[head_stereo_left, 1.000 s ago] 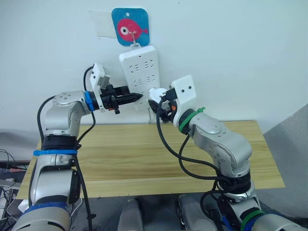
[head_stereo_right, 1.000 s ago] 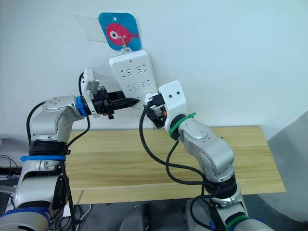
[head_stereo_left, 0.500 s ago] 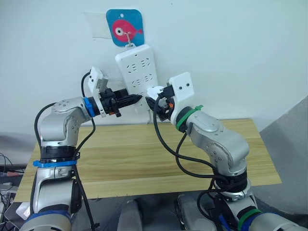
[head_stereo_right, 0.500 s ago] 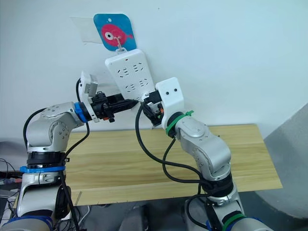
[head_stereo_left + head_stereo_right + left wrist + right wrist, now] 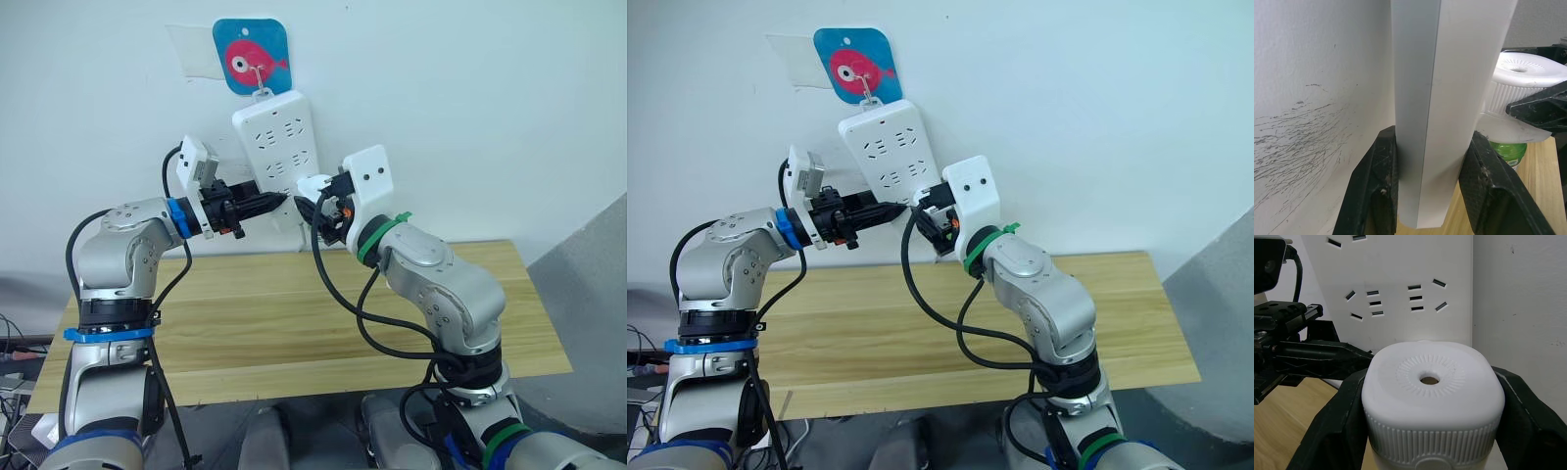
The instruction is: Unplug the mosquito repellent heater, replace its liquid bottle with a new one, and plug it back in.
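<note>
Heater (image 5: 1430, 396) sitting clamped in the right gripper (image 5: 1432, 431) jaws beside the wall-hung power strip (image 5: 278, 137), prongs hidden, green bottle (image 5: 1508, 151) below it partly cut off, left gripper (image 5: 1430, 196) jaws pinching the strip's lower edge above the worktop (image 5: 294, 313).

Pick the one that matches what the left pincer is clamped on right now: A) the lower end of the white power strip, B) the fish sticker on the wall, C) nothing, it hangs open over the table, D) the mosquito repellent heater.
A: in the left wrist view the left pincer has a black finger on either side of the power strip, while the right pincer holds the mosquito repellent heater.
</note>
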Action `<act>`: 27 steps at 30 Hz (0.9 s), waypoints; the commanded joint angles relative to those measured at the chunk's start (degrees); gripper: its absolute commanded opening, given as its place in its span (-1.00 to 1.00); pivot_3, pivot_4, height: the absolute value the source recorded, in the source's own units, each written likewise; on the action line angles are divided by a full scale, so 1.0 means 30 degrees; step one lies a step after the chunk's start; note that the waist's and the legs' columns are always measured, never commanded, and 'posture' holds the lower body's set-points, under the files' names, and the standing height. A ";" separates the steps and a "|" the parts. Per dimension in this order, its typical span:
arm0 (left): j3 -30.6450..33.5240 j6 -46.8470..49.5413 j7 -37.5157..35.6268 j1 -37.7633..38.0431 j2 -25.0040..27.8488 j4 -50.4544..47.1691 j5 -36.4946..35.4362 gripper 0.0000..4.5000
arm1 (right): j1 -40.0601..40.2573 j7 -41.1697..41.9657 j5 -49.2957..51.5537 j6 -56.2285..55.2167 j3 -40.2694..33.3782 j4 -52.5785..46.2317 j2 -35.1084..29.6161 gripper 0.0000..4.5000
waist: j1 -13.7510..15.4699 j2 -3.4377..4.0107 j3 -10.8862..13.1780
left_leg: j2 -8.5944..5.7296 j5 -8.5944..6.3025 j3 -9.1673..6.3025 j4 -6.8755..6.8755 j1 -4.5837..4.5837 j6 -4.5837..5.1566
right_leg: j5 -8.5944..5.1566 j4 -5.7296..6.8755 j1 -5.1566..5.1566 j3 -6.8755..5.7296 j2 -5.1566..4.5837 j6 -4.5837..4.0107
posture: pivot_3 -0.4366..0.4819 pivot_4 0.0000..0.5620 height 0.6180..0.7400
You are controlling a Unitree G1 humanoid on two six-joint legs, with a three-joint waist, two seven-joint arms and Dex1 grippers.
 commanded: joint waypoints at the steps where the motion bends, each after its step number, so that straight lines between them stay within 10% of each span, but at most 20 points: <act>1: -0.1415 0.0099 -0.1421 -0.0358 -0.0981 -0.1501 -0.1543 -0.42 | -0.0881 0.0062 -0.0306 -0.0710 0.0477 0.0980 0.0406 0.32 | -0.0002 0.0000 0.0000 | 0.0000 0.0000 0.0001 0.0000 0.0000 0.0000 | 0.0000 0.0000 0.0000 0.0000 0.0000 0.0000 | -0.35 -0.19 1.00; 8: -0.1619 -0.0920 -0.1477 -0.0414 -0.0710 -0.0680 -0.0752 -0.42 | -0.0783 0.0753 0.0012 -0.0832 0.0019 0.0229 -0.0163 0.97 | 0.0202 -0.0070 0.0038 | -0.0002 0.0001 0.0001 -0.0022 -0.0015 -0.0003 | 0.0003 -0.0035 -0.0012 -0.0018 -0.0008 -0.0007 | -0.36 -0.20 1.00; 27: -0.1836 -0.2707 -0.1831 -0.1238 0.0107 0.1701 -0.0418 -0.42 | 0.2619 0.6382 0.6100 0.3183 -0.5060 -0.6396 -0.6499 0.97 | 0.0925 -0.0074 0.0035 | -0.0022 0.0030 0.0000 -0.0281 -0.0211 -0.0069 | -0.0002 -0.0435 -0.0090 -0.0066 -0.0049 -0.0008 | -0.41 -0.26 1.00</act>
